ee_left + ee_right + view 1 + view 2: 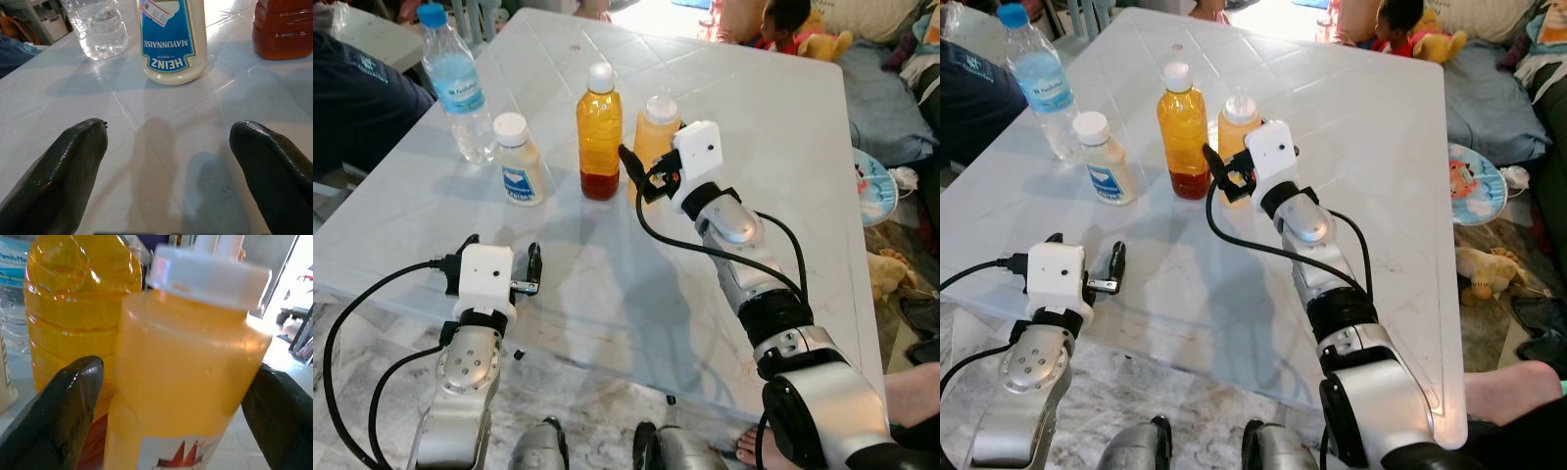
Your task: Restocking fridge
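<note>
Nothing was restocked yet: all four bottles stood on the table [783, 147], the right gripper [171, 396] had its spread fingers around the squeeze bottle [186, 377], unclenched, and the left gripper [166, 161] waited open near the mayonnaise [171, 39].

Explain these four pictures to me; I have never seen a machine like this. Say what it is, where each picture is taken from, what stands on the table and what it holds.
This is a humanoid robot with two silver arms. The two wide pictures come from cameras in its head, looking down. The two close-ups come from cameras on its wrists, looking along each tool's black fingers.

On the white table stand a water bottle, a mayonnaise bottle, an amber bottle and an orange squeeze bottle.

The right tool has its fingers on either side of the squeeze bottle; a firm grip cannot be confirmed. The left tool is open above the table's near edge, holding nothing.
</note>
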`<state>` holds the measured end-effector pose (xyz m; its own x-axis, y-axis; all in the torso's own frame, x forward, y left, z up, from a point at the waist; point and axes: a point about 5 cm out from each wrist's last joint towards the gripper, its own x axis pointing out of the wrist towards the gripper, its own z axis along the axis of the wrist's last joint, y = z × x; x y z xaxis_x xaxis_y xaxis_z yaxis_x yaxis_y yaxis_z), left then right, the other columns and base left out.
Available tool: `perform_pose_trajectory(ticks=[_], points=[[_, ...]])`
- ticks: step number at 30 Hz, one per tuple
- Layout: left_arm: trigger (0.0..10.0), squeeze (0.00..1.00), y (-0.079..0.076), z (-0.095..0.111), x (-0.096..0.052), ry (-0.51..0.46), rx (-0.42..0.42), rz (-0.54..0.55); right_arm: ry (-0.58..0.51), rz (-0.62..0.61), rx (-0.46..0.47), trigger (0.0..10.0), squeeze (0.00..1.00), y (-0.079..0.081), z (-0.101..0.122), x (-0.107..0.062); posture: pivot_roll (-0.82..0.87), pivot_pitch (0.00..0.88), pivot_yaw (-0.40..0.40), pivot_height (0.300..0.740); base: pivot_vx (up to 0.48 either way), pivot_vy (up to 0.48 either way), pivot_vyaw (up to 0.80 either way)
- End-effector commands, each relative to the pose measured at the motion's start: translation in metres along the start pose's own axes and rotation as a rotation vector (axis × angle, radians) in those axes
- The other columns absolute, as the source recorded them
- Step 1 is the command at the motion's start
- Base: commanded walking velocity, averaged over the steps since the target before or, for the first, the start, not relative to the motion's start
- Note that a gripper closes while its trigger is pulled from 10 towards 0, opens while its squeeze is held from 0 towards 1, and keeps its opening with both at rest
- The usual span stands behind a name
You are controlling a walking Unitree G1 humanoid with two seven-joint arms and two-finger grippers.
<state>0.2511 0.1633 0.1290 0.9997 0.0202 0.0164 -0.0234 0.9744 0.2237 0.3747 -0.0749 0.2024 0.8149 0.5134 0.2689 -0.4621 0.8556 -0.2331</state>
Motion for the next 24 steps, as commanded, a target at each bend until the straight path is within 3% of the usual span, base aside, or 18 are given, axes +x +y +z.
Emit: perform_pose_trajectory(ticks=[1,10,11,12,13,17,20,24], points=[[10.0,0.00,-0.001,0.003,-0.003,-0.006,0.002,0.006,-0.039,0.014,-0.026,10.0,0.00,0.002,0.007,0.003,0.12,0.216,-0.064,0.740,0.000,0.000,0.00],[10.0,0.00,-0.003,0.003,-0.002,-0.007,-0.002,0.005,-0.057,0.008,-0.044,10.0,0.00,0.000,0.008,0.002,0.12,0.218,-0.070,0.740,0.000,0.000,0.00],[10.0,0.00,-0.003,0.003,-0.002,-0.007,-0.001,0.005,-0.065,0.011,-0.045,2.5,0.00,0.000,0.009,0.002,0.12,0.220,-0.069,0.740,0.000,0.000,0.00],[10.0,0.00,-0.003,0.003,-0.002,-0.007,-0.001,0.005,-0.065,0.011,-0.045,2.5,0.00,0.000,0.009,0.002,0.12,0.220,-0.069,0.740,0.000,0.000,0.00],[10.0,0.00,-0.003,0.003,-0.002,-0.008,0.000,0.003,-0.071,0.014,-0.044,0.0,0.00,-0.001,0.010,0.002,0.12,0.222,-0.073,0.740,0.000,0.000,0.00],[10.0,0.00,-0.002,0.006,-0.001,-0.017,0.007,0.008,-0.082,0.019,-0.049,0.0,0.00,-0.001,0.013,0.003,0.12,0.223,-0.075,0.740,0.000,0.000,0.00],[10.0,0.00,0.011,0.007,-0.002,-0.019,0.015,0.068,-0.089,0.019,-0.046,0.0,0.00,-0.001,0.013,0.002,0.12,0.218,-0.080,0.740,0.000,0.000,0.00],[10.0,0.00,0.016,0.007,-0.004,-0.017,0.017,0.086,-0.092,0.013,-0.034,0.0,0.00,-0.001,0.014,0.001,0.12,0.218,-0.088,0.740,0.000,0.000,0.00]])
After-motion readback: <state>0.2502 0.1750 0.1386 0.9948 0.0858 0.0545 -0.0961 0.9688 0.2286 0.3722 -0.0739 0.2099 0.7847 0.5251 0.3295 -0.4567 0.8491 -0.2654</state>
